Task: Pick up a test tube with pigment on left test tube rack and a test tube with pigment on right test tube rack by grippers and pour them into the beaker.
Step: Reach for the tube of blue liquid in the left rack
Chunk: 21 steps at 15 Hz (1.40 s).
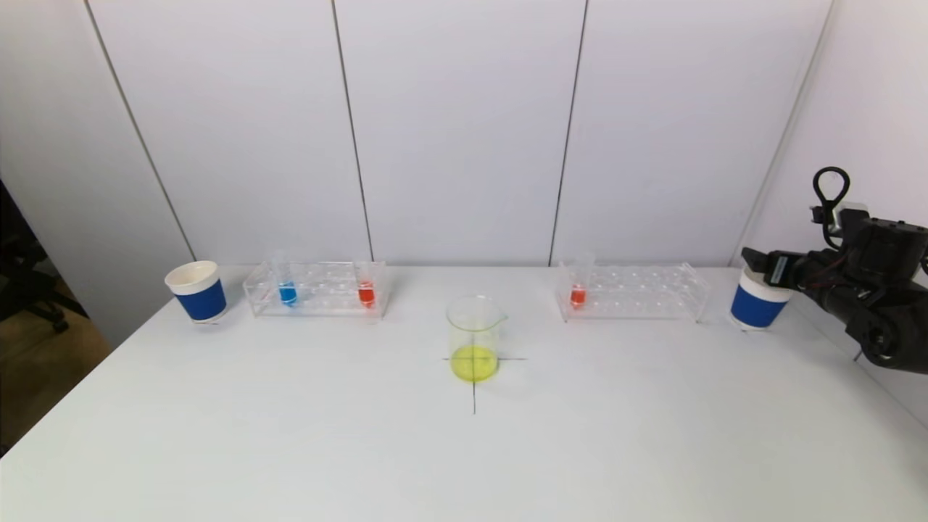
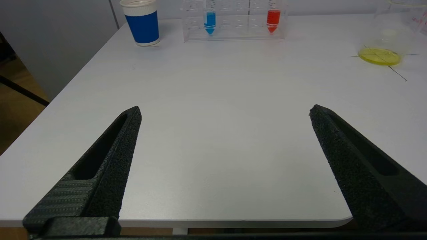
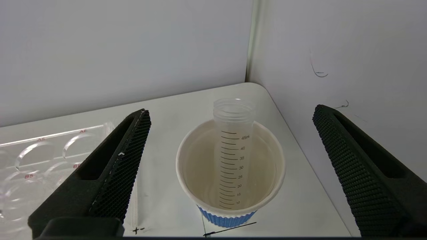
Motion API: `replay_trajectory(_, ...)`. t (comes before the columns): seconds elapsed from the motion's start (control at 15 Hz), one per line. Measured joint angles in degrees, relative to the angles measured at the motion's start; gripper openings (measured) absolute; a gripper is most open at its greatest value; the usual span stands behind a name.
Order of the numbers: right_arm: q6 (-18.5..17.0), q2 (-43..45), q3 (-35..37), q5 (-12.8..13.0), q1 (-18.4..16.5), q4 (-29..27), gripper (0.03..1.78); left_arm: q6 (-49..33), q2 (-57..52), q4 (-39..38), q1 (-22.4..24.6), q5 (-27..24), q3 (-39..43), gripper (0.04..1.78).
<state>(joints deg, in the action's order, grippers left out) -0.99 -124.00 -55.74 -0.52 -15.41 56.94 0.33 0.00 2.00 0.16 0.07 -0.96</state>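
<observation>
Two grippers stood released. Above the right paper cup point(image 3: 230, 173), the right gripper point(image 3: 230, 115) hung with fingers spread around an empty graduated test tube point(image 3: 233, 150) standing inside it, untouched. Left of that cup sat the right rack point(image 1: 634, 290), then the beaker point(image 1: 475, 337) holding yellow liquid. The left gripper point(image 2: 225, 111) gaped over the table's point(image 2: 217, 133) near edge.

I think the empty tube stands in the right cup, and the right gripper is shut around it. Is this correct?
Not quite. The empty tube does stand in the right cup, but the right gripper is open, its fingers wide apart on either side and not touching it. The right wrist view shows this.
</observation>
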Motion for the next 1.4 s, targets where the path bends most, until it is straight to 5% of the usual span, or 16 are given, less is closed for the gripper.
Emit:
replay_trajectory(0.67,-2.6,17.44,14.99,0.04,8.25,0.05,1.76,0.0,0.0,0.01,0.0,-0.02,0.0,1.76)
replay_trajectory(1.13,-4.44,43.24,33.37,-0.24,13.37,-0.35,1.76,0.0,0.0,0.0,0.0,0.0,0.0,1.76)
replay_trajectory(1.4,-4.05,62.29,41.0,-0.66,14.23,-6.03,1.76,0.0,0.0,0.0,0.0,0.02,0.0,1.76)
